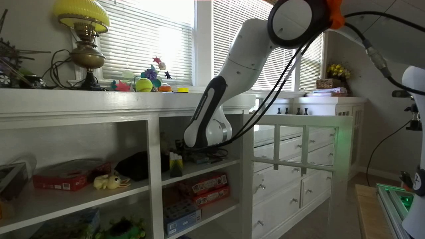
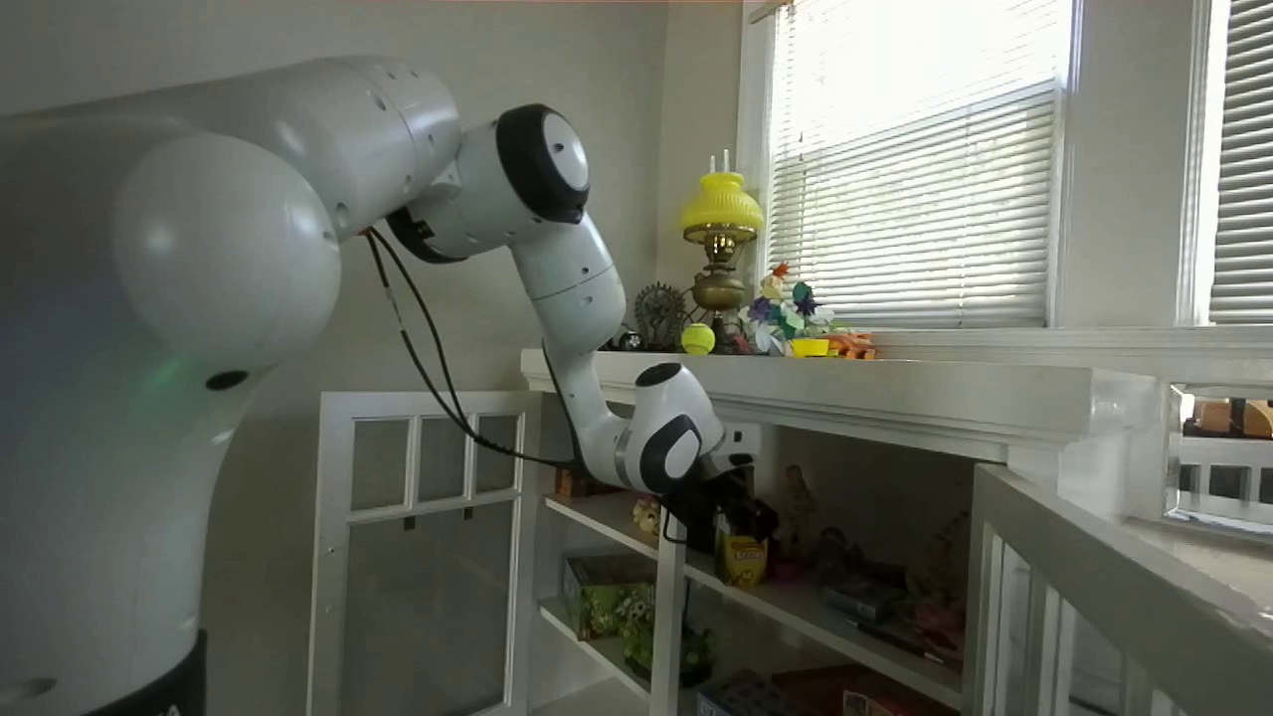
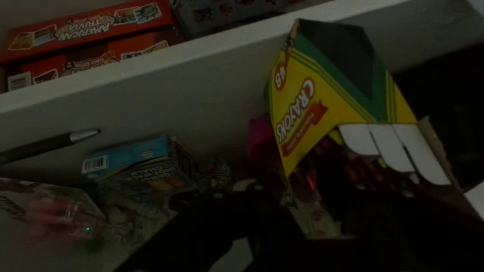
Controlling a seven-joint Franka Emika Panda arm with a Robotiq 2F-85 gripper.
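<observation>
My end effector (image 2: 744, 519) is at the open top of the crayon box (image 3: 340, 102), which stands on the cabinet shelf (image 1: 206, 170); I'd judge the reach made, the box not lifted. Jaws too dark in the wrist view, can't tell if they grip it. Box is thin, angular printed cardboard, rounded white flaps (image 3: 385, 139); well left in that view, boxy sidewalk chalk pack (image 3: 138, 164), slim smooth pen (image 3: 51, 144).

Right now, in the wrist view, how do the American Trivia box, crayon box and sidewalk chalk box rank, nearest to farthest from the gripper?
1. Crayon box, at the gripper, picture right.
2. Sidewalk chalk box, picture left.
3. American Trivia box, upper left, past the shelf edge.
</observation>
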